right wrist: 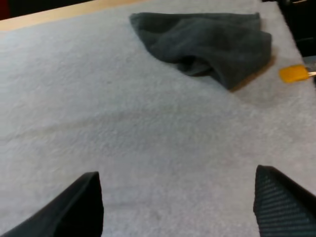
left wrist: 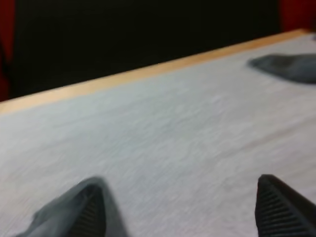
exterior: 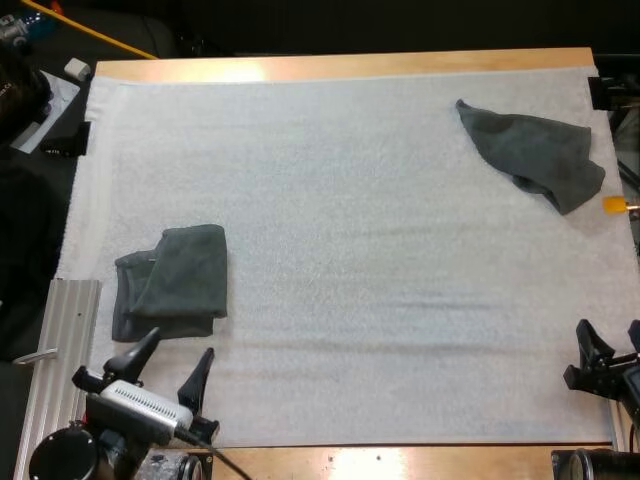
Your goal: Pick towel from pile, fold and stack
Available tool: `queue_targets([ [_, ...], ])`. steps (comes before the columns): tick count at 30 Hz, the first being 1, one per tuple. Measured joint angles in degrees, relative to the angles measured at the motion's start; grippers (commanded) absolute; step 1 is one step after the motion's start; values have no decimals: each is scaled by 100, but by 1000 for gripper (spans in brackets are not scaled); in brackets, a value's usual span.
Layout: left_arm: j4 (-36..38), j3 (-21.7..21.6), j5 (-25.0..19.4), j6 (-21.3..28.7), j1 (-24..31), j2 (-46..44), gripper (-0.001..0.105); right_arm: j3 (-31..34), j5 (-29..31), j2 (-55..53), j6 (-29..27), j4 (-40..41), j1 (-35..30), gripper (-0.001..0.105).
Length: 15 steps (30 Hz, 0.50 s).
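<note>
You have open mat [exterior: 350, 250] across the middle — crumpled towel [exterior: 535, 152] by the far right edge, folded towel [exterior: 172, 283] near the left. Your left gripper [exterior: 180, 347] hovers at the near edge of the counter [exterior: 400, 462], spread wide (its wrist view puts one finger [left wrist: 91, 212] at the folded towel); the right gripper [exterior: 608, 332], at the right edge, is wide too.

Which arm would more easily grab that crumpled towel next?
Right. The crumpled towel lies far right, straight ahead of the open right gripper; the left gripper sits across the mat by the folded towel.
</note>
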Motion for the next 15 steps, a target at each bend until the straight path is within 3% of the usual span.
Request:
queue_targets([
  [7, -175, -347, 590, -59, -377, 498, 62, -592, -455, 795, -65, 141, 0, 63],
  [11, -166, -432, 675, -34, -397, 597, 62, -708, -668, 920, -87, 185, 0, 63],
  [15, -303, -732, 949, 41, -614, 1026, 62, -1157, -1312, 1528, -88, 100, 0, 63],
])
